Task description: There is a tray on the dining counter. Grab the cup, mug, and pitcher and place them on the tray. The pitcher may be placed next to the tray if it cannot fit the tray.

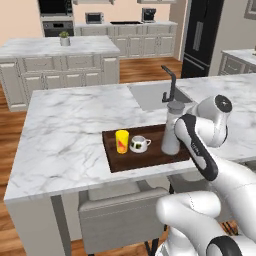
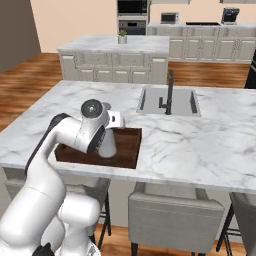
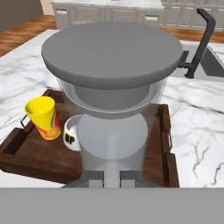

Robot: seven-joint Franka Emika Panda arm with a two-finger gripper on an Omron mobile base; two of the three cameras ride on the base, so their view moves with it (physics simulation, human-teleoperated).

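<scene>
The tall grey pitcher (image 1: pixel 171 131) (image 2: pixel 107 146) stands upright at the right end of the dark wooden tray (image 1: pixel 150 161) (image 2: pixel 127 146) on the dining counter (image 1: pixel 70 130). In the hand view the pitcher (image 3: pixel 111 57) fills the middle. My gripper (image 3: pixel 112 177) is shut on a narrow strip low on its near side. The yellow cup (image 1: pixel 122 141) (image 3: pixel 43 117) stands at the tray's left end. Right beside it sits the white mug (image 1: pixel 139 144) (image 3: pixel 72 133), between cup and pitcher. I cannot tell whether the pitcher's base touches the tray (image 3: pixel 35 157).
An inset sink (image 1: pixel 150 95) (image 2: pixel 167 100) with a black faucet (image 1: pixel 171 82) (image 2: pixel 169 92) (image 3: pixel 202 39) lies just beyond the tray. Grey stools (image 1: pixel 120 210) (image 2: pixel 170 215) stand under the counter's near edge. A marble island with a potted plant (image 1: pixel 64 38) (image 2: pixel 122 36) is farther back.
</scene>
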